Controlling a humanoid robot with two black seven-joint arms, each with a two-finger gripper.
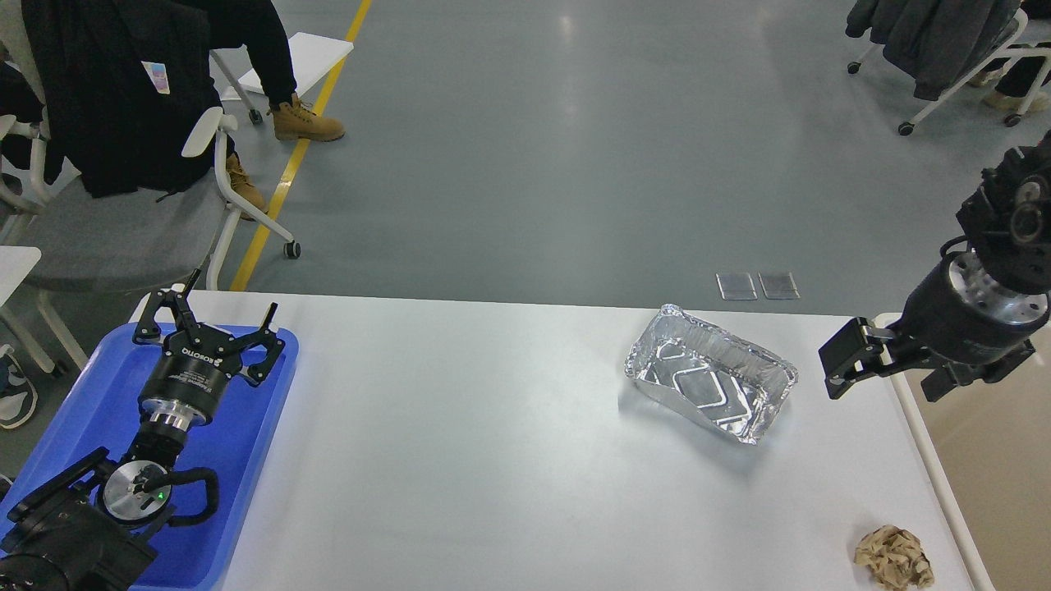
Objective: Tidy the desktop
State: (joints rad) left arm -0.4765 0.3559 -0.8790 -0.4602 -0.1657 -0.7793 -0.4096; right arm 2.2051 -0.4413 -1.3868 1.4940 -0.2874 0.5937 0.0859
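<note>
hovering over the tray (271, 460), left gripper (215, 318) spread wide; right gripper (850, 361) open; foil pan (710, 373) on desktop (460, 460).

White lettering on the left gripper (215, 328) body read roughly "ROBOTIQ"; the smaller print below it was illegible.

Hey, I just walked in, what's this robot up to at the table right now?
It is tidying the desktop, but holds nothing at this moment. The left gripper hovers over the blue tray with its jaws spread open. The right gripper hangs near the table's right edge, just right of an empty foil container; it is open. A crumpled brown paper wad lies at the near right corner. A beige bin sits beside the table's right edge.
</note>
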